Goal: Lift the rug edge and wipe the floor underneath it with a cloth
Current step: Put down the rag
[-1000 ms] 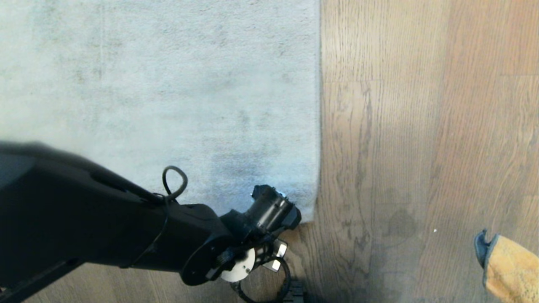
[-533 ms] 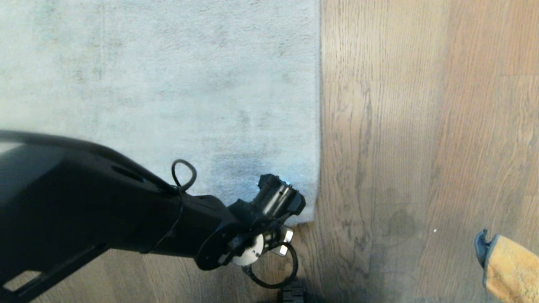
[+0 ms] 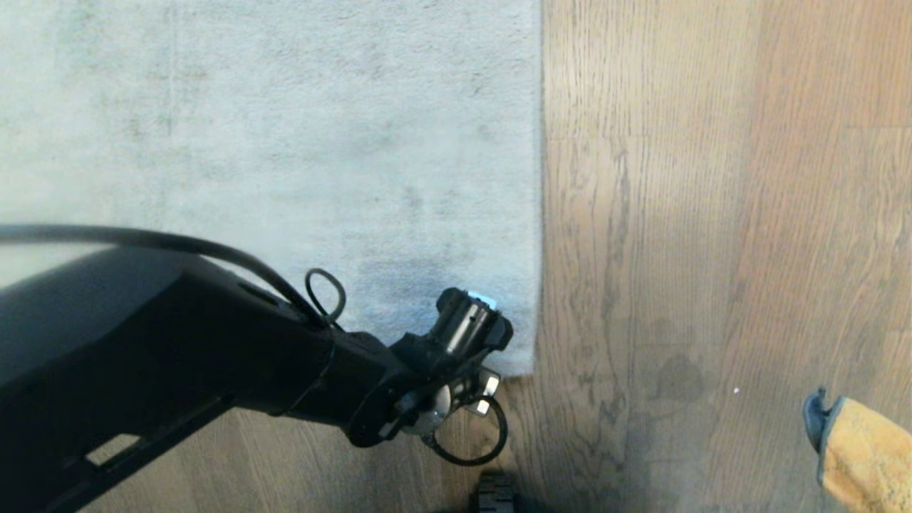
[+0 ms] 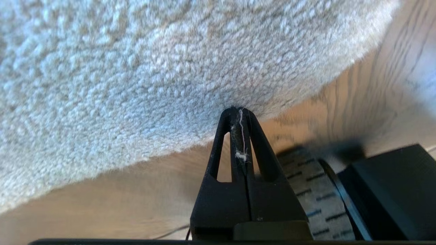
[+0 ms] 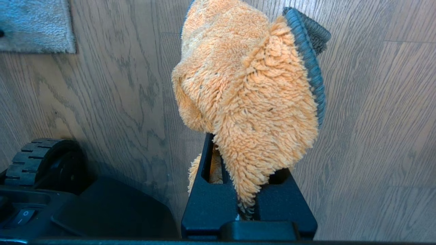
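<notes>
1. One pale grey rug (image 3: 285, 142) is seen, laid flat on the floor (image 3: 712, 214) of wood-grain planks; its straight border runs up the head view and ends in one square corner.
2. The rug edge (image 4: 190, 144) is shown close up in the left wrist view, with the pile lying against the planks.
3. Two grippers are counted. The left gripper (image 4: 238, 110) is placed at the rug's near border, close to the corner, with its tips up against the pile. Its two fingers (image 4: 253, 136) are pressed together with no gap, and a few pale fibres are caught along the seam. Whether any pile is pinched cannot be told.
4. The right gripper (image 5: 243, 190) is held well apart from the rug, over bare planks. Its fingers are clamped on one orange cloth (image 5: 252, 85) with a grey-blue hem, which is bunched above them.
5. One ribbed black wheel (image 5: 37, 160) of the base is seen beside the floor.
</notes>
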{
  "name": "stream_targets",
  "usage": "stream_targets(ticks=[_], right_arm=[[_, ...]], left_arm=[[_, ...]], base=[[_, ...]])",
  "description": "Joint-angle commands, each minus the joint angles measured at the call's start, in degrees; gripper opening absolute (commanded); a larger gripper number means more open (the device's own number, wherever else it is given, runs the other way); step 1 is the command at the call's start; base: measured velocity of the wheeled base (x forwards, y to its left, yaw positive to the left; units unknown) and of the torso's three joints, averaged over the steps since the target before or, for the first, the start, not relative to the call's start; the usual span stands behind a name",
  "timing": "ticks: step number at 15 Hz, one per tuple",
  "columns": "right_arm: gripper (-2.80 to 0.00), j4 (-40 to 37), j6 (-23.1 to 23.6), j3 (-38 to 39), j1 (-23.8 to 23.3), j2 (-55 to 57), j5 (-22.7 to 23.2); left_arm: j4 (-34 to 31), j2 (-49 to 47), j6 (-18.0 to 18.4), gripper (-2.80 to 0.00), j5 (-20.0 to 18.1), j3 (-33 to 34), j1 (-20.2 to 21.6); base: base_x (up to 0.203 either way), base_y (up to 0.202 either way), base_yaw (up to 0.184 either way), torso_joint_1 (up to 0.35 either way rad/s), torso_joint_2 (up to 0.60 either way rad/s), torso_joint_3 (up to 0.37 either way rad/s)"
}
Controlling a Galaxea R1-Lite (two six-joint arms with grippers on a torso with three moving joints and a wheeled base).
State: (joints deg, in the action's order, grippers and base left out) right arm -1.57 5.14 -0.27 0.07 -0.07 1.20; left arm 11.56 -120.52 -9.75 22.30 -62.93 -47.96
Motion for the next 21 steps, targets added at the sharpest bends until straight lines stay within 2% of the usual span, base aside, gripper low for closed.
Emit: stream_targets(ticks=[1,8,13,18,21], right_arm=[[-2.80,-0.02,0.04,0.00,0.01,0.07,0.03],[-2.80,-0.02,0.04,0.00,0.01,0.07,0.03],[-2.80,-0.02,0.04,0.00,0.01,0.07,0.03],[-2.80,-0.02,0.04,0.00,0.01,0.07,0.03],[-2.80,-0.02,0.04,0.00,0.01,0.07,0.03]], left_arm=[[0.66,-1.46,0.00,-2.80,0.20,-0.08,0.06],[1.71,-1.38,-0.09,-2.80,0.03,-0.09,-0.65],[1.20,3.47,-0.35,-2.80,0.20,1.01,-2.66],[1.35,12.09,-0.69,-2.80,0.30,5.10,-3.10],[1.38,18.58,-0.63,-2.80,0.37,12.24,-3.08]], base=[[0.000,0.000,0.000,0.000,0.00,0.000],[0.000,0.000,0.000,0.000,0.00,0.000],[0.000,0.000,0.000,0.000,0.00,0.000],[0.000,0.000,0.000,0.000,0.00,0.000],[0.000,0.000,0.000,0.000,0.00,0.000]])
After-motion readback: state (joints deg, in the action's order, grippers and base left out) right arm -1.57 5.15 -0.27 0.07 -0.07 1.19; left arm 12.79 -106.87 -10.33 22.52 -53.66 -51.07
